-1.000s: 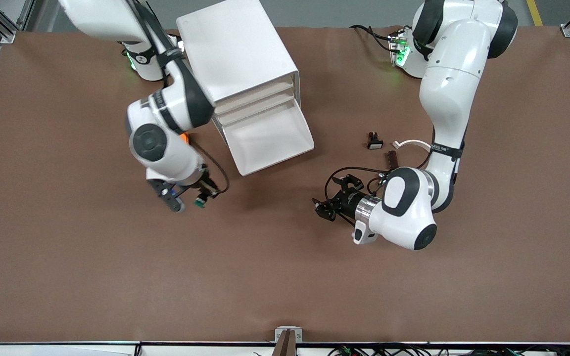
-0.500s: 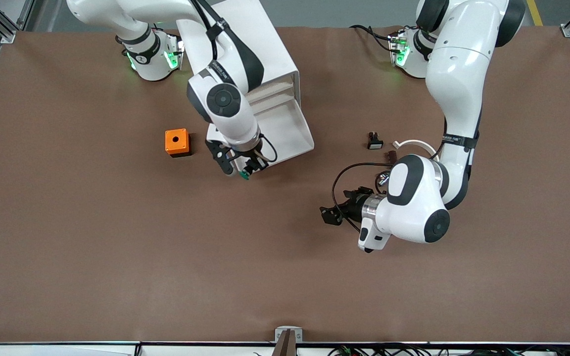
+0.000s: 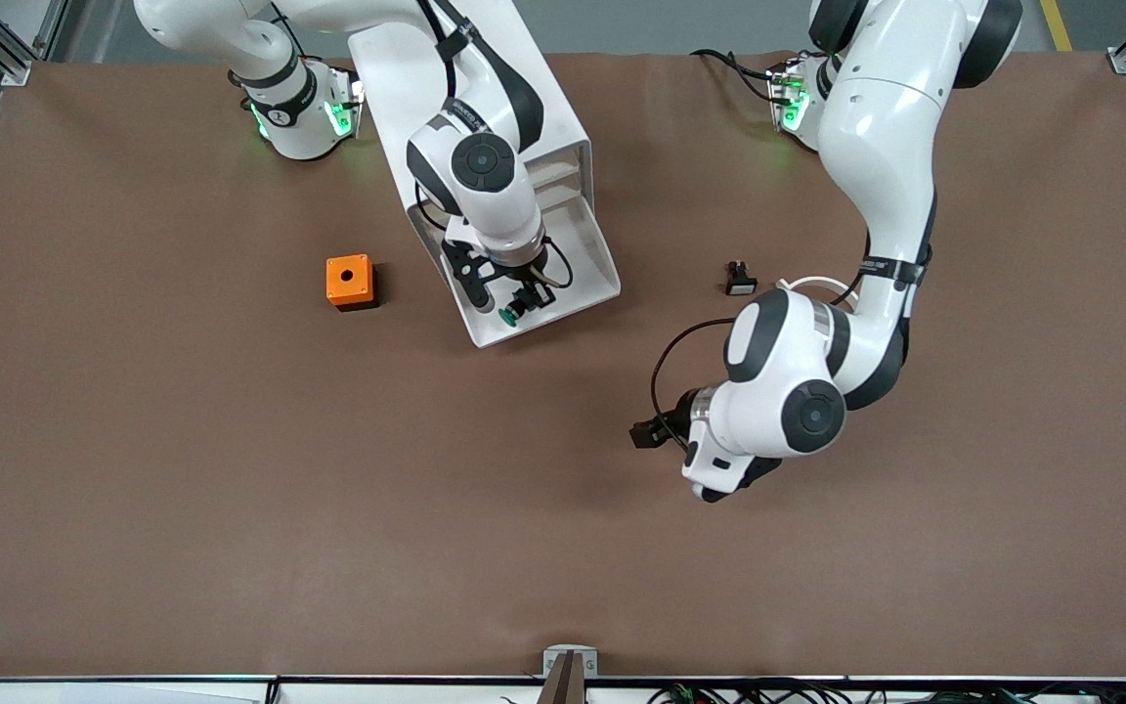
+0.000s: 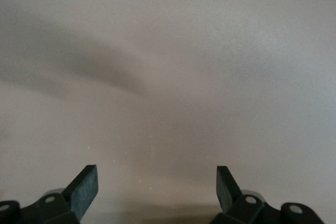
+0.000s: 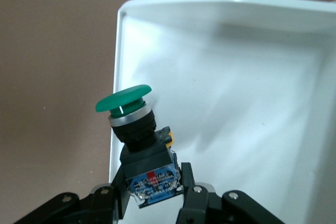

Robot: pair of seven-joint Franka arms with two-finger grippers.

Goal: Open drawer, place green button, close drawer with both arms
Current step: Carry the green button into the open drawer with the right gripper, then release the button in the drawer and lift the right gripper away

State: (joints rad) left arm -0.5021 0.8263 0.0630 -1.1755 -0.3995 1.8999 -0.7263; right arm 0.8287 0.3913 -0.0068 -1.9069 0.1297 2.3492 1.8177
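Observation:
The white cabinet (image 3: 465,98) stands near the right arm's base with its lowest drawer (image 3: 583,293) pulled out toward the front camera. My right gripper (image 3: 535,286) is shut on the button (image 3: 512,313), green cap, black body, blue back, and holds it over the drawer's front corner. In the right wrist view the button (image 5: 134,129) sits between the fingers (image 5: 191,192) above the drawer's white rim (image 5: 116,77). My left gripper (image 3: 649,433) is open and empty over bare table; its wrist view shows the fingertips (image 4: 84,187) wide apart over plain mat.
An orange cube with a hole (image 3: 349,282) sits on the mat beside the cabinet, toward the right arm's end. A black switch with a white face (image 3: 740,282) and a white ring (image 3: 817,284) lie by the left arm.
My right gripper has carried the button from over the mat near the orange cube to over the open drawer's front corner. The left arm's wrist has turned and shifted slightly.

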